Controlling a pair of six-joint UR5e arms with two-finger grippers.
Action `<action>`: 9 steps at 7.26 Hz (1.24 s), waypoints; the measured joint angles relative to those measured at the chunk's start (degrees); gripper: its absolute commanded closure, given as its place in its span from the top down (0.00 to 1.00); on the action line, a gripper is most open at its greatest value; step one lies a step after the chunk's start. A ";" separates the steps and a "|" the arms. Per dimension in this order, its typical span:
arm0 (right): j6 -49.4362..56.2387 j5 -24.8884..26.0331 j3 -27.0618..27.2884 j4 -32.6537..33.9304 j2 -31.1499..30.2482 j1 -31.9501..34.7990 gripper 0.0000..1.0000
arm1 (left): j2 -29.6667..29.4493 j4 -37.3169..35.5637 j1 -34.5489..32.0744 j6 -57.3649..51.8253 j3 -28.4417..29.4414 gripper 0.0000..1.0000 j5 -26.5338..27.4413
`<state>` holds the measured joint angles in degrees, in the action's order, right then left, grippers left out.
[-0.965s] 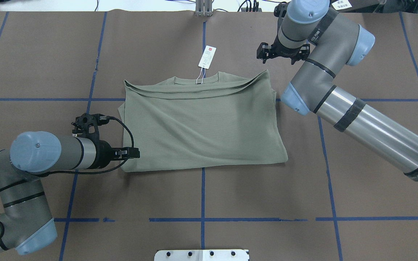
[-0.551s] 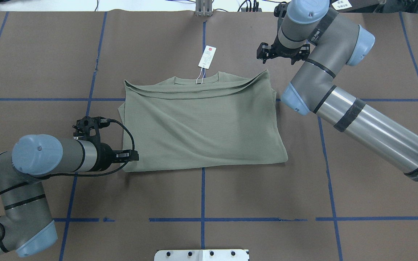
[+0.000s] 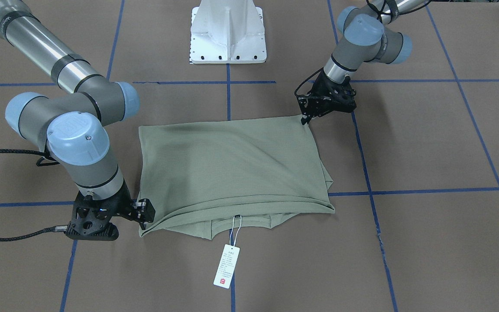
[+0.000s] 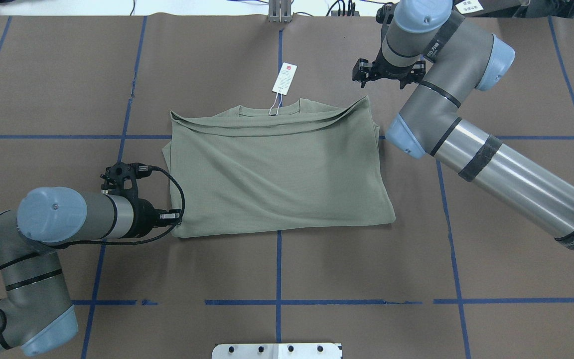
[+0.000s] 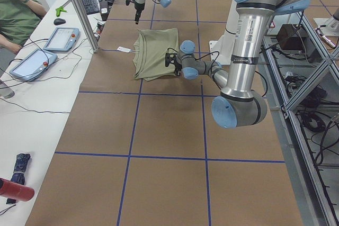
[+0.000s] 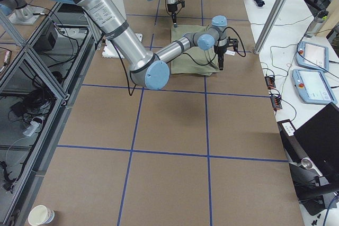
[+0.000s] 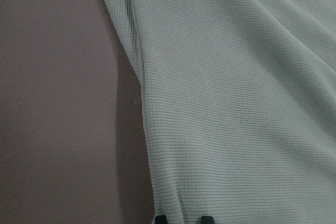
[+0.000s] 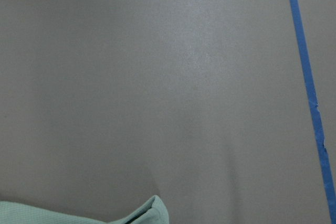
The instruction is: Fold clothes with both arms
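The sage-green shirt (image 4: 277,169) lies folded in a rough rectangle on the table, collar at the far side, with its white hang tag (image 4: 285,78) on the table beyond it. My left gripper (image 4: 177,217) lies low at the shirt's near left corner, jaws closed on the cloth. In the left wrist view its fingertips (image 7: 160,219) pinch the cloth edge (image 7: 220,103). My right gripper (image 3: 144,214) points down just off the shirt's far right corner, open and empty. The right wrist view shows only that corner (image 8: 142,211) and bare table.
Brown table cover with a blue tape grid (image 4: 278,269). The white pedestal base (image 3: 228,32) stands at the robot's side of the table. An operator and tablets (image 5: 58,38) are at a side bench beyond the far edge.
My left gripper has moved down slightly and closed on the shirt's near left corner. The shirt and the right arm have not moved.
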<state>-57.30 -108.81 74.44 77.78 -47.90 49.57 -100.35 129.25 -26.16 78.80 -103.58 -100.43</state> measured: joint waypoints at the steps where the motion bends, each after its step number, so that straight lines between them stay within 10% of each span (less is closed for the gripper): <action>1: 0.02 0.00 0.00 0.00 -0.02 0.00 1.00 | 1.43 -0.03 -0.24 -1.00 -0.78 0.00 -0.25; 5: 0.03 0.00 0.00 0.00 -0.28 -0.03 1.00 | 2.43 -0.61 -13.52 -21.23 3.84 0.00 -1.12; 9: -0.16 0.00 0.18 -0.06 -0.15 -0.08 1.00 | -19.67 -0.20 -27.03 -36.37 34.13 0.00 -2.98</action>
<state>-57.46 -108.81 74.62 77.73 -48.05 49.49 -120.01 129.06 -53.19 42.43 -69.45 -103.41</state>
